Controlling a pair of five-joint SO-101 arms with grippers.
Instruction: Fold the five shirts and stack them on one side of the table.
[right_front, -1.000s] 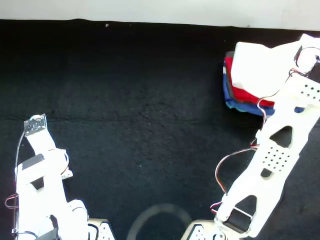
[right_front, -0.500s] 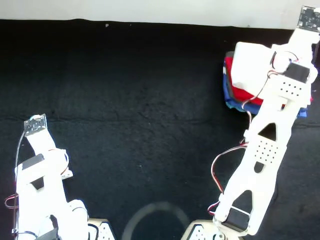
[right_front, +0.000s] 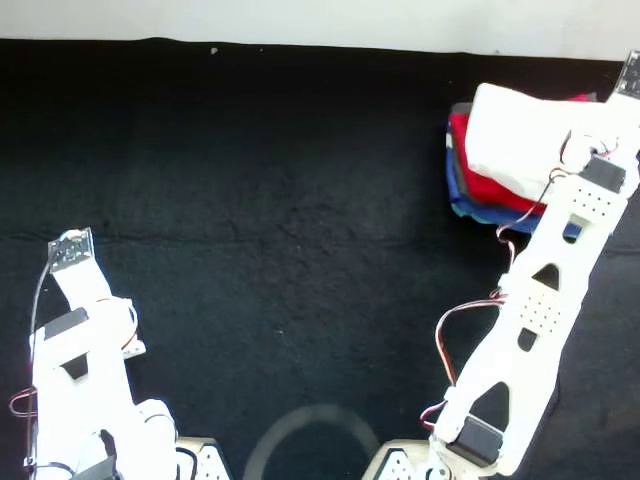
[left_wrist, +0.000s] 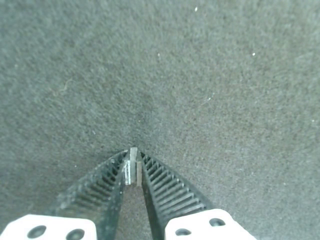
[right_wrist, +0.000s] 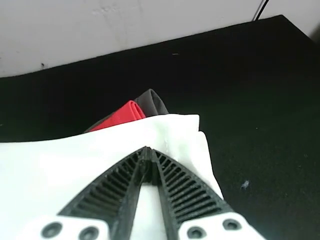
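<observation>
Folded shirts in a stack (right_front: 478, 198) at the far right side of the black table (right_front: 280, 200), close to its back edge. A white shirt (right_front: 512, 138) lies on top, over a red shirt (right_front: 488, 186); below these a blue shirt (right_front: 457, 186) and a thin teal edge (right_front: 478, 212) show at the side of the pile that faces the table's middle. In the right wrist view a dark grey fold (right_wrist: 154, 102) lies just beside the red one, under the white cloth. The right gripper (right_wrist: 146, 150) sits on or just over the white shirt near its corner, its two toothed fingers brought together along their length; whether any cloth is pinched at the tips cannot be told from this angle. The right arm (right_front: 540, 310) stretches from the near edge of the table up to the stack and covers the pile's right part in the high view. The left arm (right_front: 85, 350) stands at the near left corner, well apart from the shirts. The left gripper (left_wrist: 131, 152) points down at bare black cloth, its fingers pressed together with nothing between them. A white wall (right_front: 300, 18) runs behind the table.
</observation>
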